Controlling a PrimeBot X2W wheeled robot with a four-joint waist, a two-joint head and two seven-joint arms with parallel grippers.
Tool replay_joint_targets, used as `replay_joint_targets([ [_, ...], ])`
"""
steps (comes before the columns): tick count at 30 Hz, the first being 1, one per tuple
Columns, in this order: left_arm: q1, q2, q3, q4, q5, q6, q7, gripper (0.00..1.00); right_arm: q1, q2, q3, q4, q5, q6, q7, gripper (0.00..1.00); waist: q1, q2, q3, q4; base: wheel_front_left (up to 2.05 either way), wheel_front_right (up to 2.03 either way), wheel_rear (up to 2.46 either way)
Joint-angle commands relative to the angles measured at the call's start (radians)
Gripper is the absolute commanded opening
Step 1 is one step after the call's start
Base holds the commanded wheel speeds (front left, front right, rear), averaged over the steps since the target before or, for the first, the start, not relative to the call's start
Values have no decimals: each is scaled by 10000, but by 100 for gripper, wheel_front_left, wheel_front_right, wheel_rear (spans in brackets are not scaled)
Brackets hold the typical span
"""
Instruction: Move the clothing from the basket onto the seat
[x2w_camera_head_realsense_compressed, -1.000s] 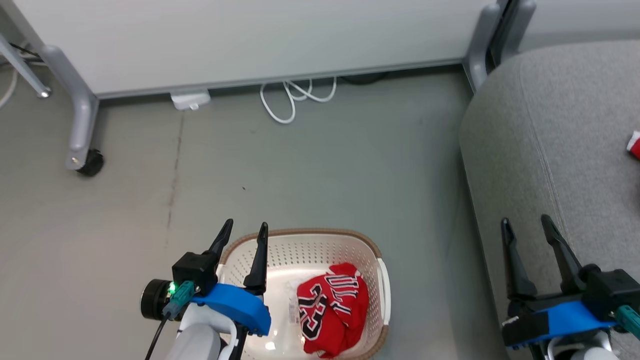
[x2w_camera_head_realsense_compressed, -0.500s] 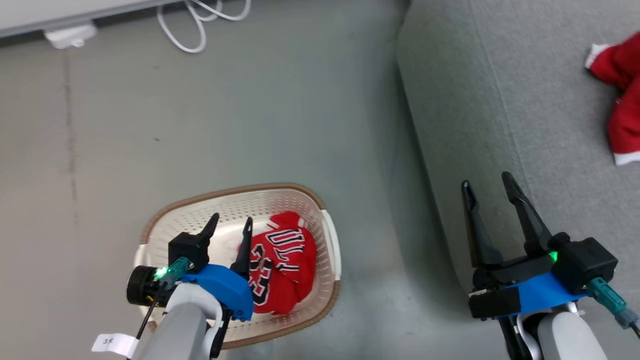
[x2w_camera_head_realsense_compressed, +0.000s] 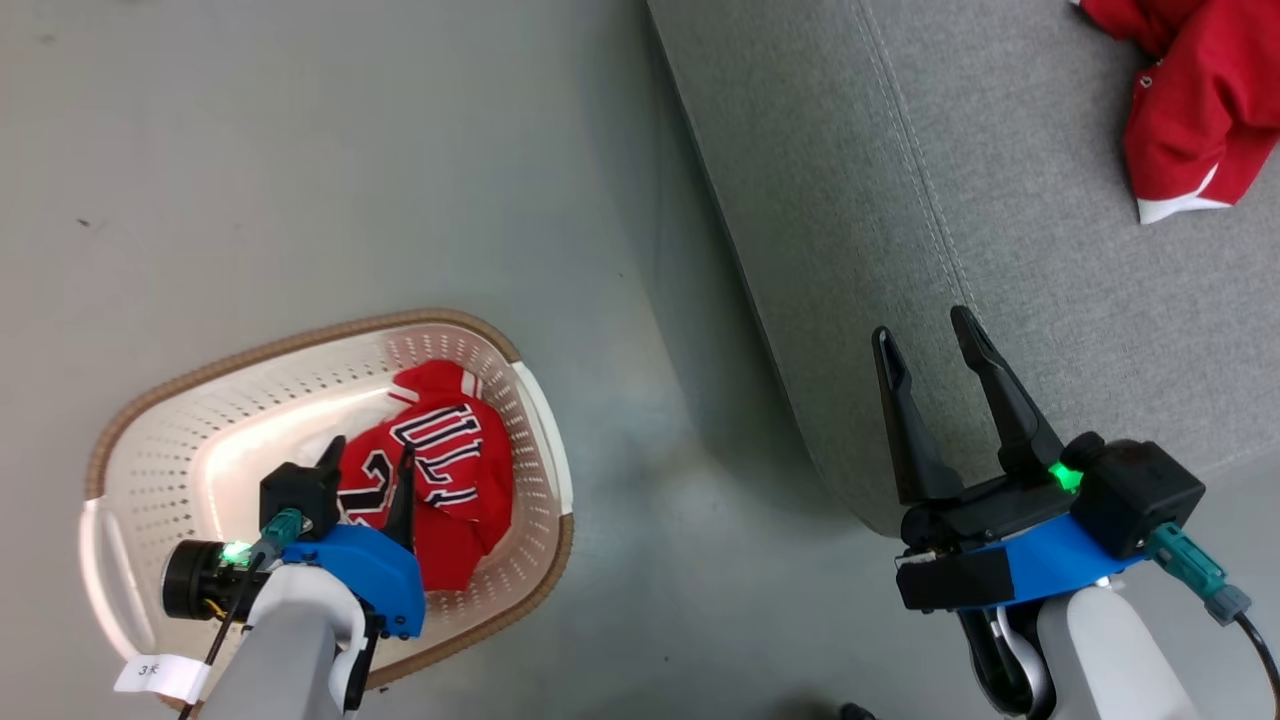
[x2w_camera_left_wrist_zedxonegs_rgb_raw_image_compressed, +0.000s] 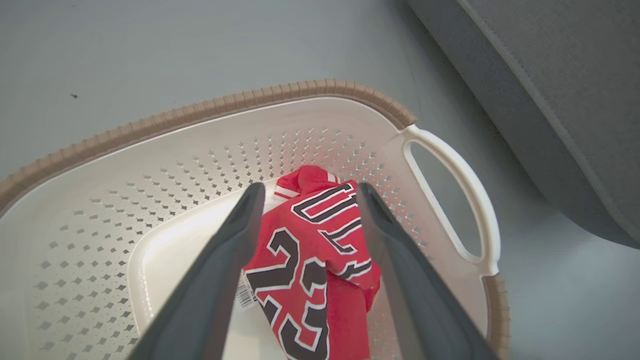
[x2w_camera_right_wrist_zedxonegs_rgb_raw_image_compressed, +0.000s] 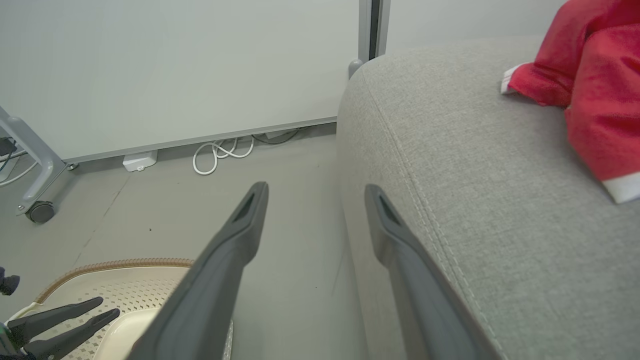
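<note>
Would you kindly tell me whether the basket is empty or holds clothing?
Not empty: the red jersey lies crumpled inside the basket, beneath the open left gripper.

Likely a lab or test room dressed as a home: bare grey floor (x2w_camera_head_realsense_compressed: 300, 150), white partition board (x2w_camera_right_wrist_zedxonegs_rgb_raw_image_compressed: 175, 65) on a grey metal castor leg (x2w_camera_right_wrist_zedxonegs_rgb_raw_image_compressed: 44, 170), coiled white cable (x2w_camera_right_wrist_zedxonegs_rgb_raw_image_compressed: 220, 155), grey woven-fabric sofa seat (x2w_camera_right_wrist_zedxonegs_rgb_raw_image_compressed: 475, 210).

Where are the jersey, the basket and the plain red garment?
jersey (x2w_camera_left_wrist_zedxonegs_rgb_raw_image_compressed: 300, 260), left wrist view, on the black number print.
basket (x2w_camera_left_wrist_zedxonegs_rgb_raw_image_compressed: 325, 87), left wrist view, on the brown rim band.
plain red garment (x2w_camera_head_realsense_compressed: 1190, 110), head view, on its red body.
</note>
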Motion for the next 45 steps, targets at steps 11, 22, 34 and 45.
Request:
replay_joint_targets([
  [11,-544,496,176,505,59,54,-30,100,-465,13,623,-445,539,5,-53,100,-2,0,1561,-785,0,0,0],
  [22,-1206,808,146,1392,-5,157,48,100,-629,13,921,-646,977,5,-55,100,-2,0,2288,-1109,0,0,0],
  [34,-1762,841,210,2340,-321,281,907,100,-704,13,1151,-771,1303,5,-54,100,-2,0,2704,-1438,0,0,0],
  [45,-2169,1226,171,2993,-468,226,1034,0,-800,14,1212,-772,1424,5,-54,100,-2,0,2824,-1582,0,0,0],
])
